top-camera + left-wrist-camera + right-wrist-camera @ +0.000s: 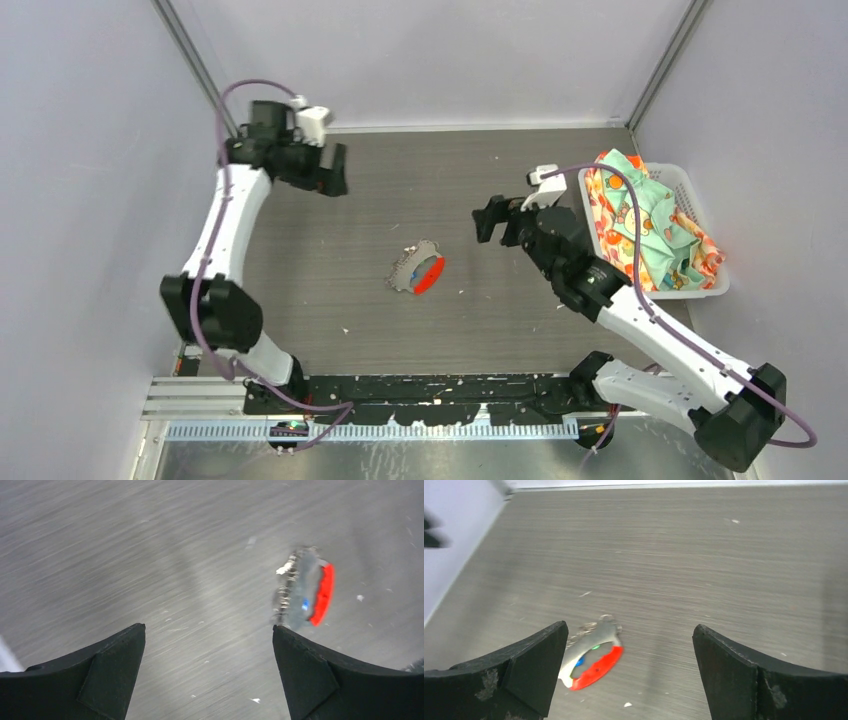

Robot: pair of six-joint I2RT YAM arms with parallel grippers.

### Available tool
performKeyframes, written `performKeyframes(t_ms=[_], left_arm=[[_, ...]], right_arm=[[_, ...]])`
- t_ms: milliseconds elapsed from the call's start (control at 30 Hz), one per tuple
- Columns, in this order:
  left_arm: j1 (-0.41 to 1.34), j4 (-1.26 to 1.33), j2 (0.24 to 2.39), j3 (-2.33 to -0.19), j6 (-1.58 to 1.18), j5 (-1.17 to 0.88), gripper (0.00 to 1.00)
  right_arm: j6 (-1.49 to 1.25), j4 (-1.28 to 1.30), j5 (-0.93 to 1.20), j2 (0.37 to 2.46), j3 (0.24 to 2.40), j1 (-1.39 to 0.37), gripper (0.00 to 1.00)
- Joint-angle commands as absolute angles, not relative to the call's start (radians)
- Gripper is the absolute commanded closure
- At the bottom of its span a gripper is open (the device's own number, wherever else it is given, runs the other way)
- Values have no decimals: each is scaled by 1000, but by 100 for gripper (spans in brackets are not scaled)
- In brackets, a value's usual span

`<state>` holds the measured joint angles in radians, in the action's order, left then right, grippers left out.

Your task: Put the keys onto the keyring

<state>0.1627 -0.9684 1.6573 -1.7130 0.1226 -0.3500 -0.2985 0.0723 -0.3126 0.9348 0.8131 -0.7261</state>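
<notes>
A half-moon tambourine lies in the middle of the table: a grey crescent frame with a red grip and silvery jingles (596, 630). Small green (595, 647) and blue (580, 662) spots show at the frame's inner edge. I cannot tell whether they are apart from the jingles. In the left wrist view the tambourine (312, 590) is blurred beyond the right finger. My left gripper (330, 170) (207, 627) hangs open to the tambourine's left, a little farther back. My right gripper (487, 220) (629, 626) is open to the tambourine's right, holding nothing.
A white basket (690, 293) holding patterned cloth (640, 215) stands at the right edge, close behind the right arm. Walls close in the table at left, back and right. Small white specks dot the grey tabletop (400, 190).
</notes>
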Motion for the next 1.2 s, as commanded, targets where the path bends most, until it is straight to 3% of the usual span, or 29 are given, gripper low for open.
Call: performKeyframes(t_ms=[0,267,600,700,867,1000,1167], left_arm=[[-28,-883,1478,-1434,217,-380,0],[-189,-342,1235,-916,201,-463,0],[-216,519,1276,-499,-119,-544,0],[-216,751,1339,-424,-125,-569,0],[-218,824,1389,-385,-98,-540,0],[-218,1253,1561,-263,-138,-545,0],[-206,1289,1540,-201,-113,-483,0]], right_arm=[[-357,12,-339,953,755,-591,0],[-222,-147,-586,937,548,-452,0],[-91,-467,-586,968,332,-284,0],[-103,-553,-543,1051,326,-229,0],[-58,-736,-519,1243,324,-176,0],[-52,-906,-469,1384,305,-156,0],[-68,-1056,-495,1507,291,-138,0]])
